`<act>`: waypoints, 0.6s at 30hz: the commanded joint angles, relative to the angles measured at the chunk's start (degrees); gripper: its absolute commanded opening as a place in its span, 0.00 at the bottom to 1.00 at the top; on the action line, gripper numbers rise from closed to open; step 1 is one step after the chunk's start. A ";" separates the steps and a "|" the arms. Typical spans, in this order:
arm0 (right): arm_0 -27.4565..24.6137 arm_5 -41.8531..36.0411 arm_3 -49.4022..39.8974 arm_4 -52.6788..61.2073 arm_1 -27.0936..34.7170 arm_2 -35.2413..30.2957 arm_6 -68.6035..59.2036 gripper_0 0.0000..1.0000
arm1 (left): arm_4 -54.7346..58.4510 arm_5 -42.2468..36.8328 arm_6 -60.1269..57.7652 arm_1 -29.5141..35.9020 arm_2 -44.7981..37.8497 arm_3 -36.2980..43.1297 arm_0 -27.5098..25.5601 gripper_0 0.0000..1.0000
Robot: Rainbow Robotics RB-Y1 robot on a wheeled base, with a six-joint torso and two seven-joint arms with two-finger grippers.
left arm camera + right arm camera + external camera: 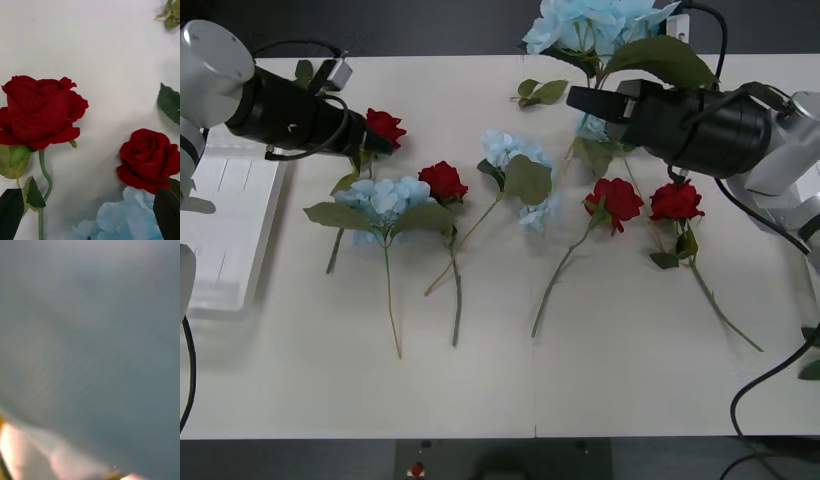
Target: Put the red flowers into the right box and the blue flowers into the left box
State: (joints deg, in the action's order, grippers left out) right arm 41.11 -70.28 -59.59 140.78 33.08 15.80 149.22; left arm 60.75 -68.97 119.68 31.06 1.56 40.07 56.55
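Several red flowers lie on the white table: one (385, 125) at my left gripper (373, 140), one (443, 180) beside it, and two (615, 200) (677, 200) on the right. Blue flowers (385, 195) (515, 160) lie between them. In the left wrist view the black fingers (11, 213) stand open above the near rose (41, 108), with a second rose (150, 161) and a blue flower (120, 221) close by. My right gripper (580, 100) holds a raised blue flower (590, 25) by its stem. The left box (230, 230) sits at the table's left edge. The right box is partly in view at the right edge.
A loose green leaf sprig (540, 92) lies near the table's far edge. A big leaf (660, 55) of the raised flower hangs over my right forearm. The front half of the table (600, 380) has flower stems on it.
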 commanded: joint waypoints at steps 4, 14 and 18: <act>1.96 -0.03 -2.20 0.28 -4.60 -2.79 3.01 0.00 | 8.42 -6.70 13.65 3.84 -3.58 1.68 2.43 1.00; 3.71 2.96 -2.20 -2.71 -7.85 -2.97 3.89 0.00 | 19.23 -20.15 17.78 4.10 -7.62 1.68 2.43 1.00; 4.86 5.07 -2.20 -5.17 -9.26 -2.97 3.89 0.00 | 24.41 -26.12 18.22 4.10 -7.54 1.68 2.43 1.00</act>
State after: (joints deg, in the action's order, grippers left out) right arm 43.02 -66.08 -59.67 136.40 24.80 13.00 151.31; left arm 82.13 -91.76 135.54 33.53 -5.94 40.07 56.55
